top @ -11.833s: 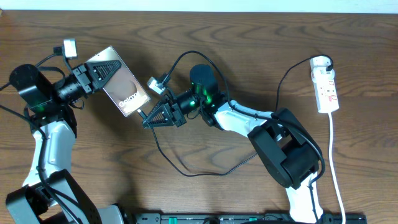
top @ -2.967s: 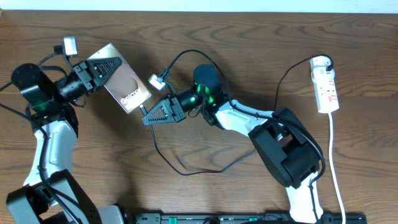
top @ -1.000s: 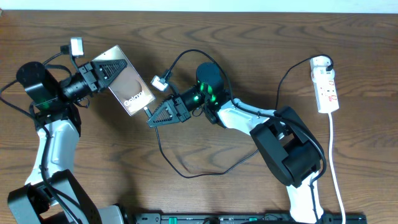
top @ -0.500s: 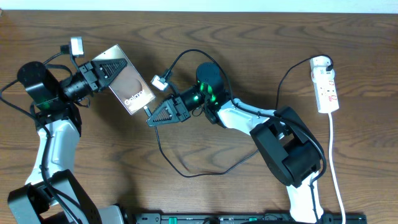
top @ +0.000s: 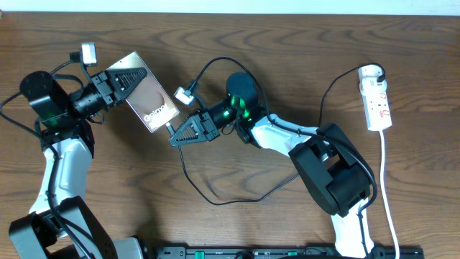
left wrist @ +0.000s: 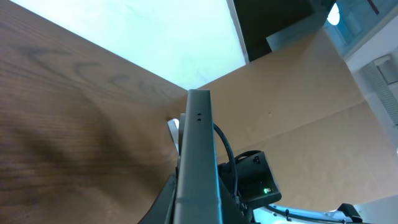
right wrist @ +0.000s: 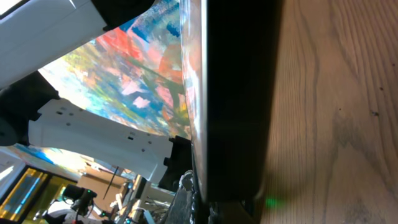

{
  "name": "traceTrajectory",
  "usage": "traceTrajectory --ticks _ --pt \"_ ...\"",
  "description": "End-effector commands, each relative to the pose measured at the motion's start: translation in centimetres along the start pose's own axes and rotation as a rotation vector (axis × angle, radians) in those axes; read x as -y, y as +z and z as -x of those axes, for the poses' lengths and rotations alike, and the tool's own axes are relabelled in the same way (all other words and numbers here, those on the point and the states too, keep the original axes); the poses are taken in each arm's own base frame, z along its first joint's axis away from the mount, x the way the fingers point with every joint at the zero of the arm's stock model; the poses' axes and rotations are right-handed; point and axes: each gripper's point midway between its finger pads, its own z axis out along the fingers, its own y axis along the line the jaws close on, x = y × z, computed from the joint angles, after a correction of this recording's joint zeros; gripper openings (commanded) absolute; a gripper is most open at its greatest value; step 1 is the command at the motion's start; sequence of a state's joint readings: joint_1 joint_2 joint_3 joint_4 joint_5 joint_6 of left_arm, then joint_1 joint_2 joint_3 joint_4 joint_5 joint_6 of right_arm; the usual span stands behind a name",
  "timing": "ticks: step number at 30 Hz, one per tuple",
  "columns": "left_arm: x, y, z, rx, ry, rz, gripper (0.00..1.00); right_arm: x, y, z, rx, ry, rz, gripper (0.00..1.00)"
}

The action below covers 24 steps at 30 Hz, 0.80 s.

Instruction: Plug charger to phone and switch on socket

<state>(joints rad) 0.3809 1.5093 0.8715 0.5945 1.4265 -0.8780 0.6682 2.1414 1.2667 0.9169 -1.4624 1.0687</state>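
Observation:
My left gripper (top: 129,77) is shut on the upper end of the phone (top: 149,101) and holds it tilted above the table, its bronze face with "Galaxy" lettering up. In the left wrist view the phone (left wrist: 199,155) shows edge-on between the gripper's (left wrist: 198,208) fingers. My right gripper (top: 175,137) is shut on the charger (top: 188,180) just below the phone's lower end, the plug tip at that edge. The right wrist view has the phone's dark edge (right wrist: 239,93) down its middle; the plug is hidden there. The socket (top: 376,101) lies at the far right.
The charger's black cable loops across the table's middle and rises to a black plug (top: 372,71) at the socket's top end. A white cord (top: 388,201) runs from the socket toward the front edge. A black rail (top: 273,252) lines the front.
Nothing has moved in the last second. Since three seconds ago both grippers, the phone and the plug have shifted slightly right, with the plug closer to the phone's lower end.

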Motion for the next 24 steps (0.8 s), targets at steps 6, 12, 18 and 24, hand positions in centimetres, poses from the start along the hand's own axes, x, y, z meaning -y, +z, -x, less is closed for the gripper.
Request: traceTrajectory --ticks 6,12,18,24 --pt "1.8 0.5 -1.9 -0.106 0.034 -0.077 0.08 -0.3 0.2 1.9 0.077 -0.042 -0.037 0.01" --pt "2.2 0.4 -2.4 -0.135 0.055 -0.101 0.08 -0.3 0.2 1.9 0.077 -0.042 -0.036 0.01" --pt "2.2 0.4 -2.4 -0.135 0.055 -0.101 0.08 -0.3 0.2 1.9 0.078 -0.042 -0.037 0.01" --pt "2.2 0.4 -2.4 -0.135 0.055 -0.101 0.08 -0.3 0.0 1.9 0.074 -0.045 -0.035 0.01"
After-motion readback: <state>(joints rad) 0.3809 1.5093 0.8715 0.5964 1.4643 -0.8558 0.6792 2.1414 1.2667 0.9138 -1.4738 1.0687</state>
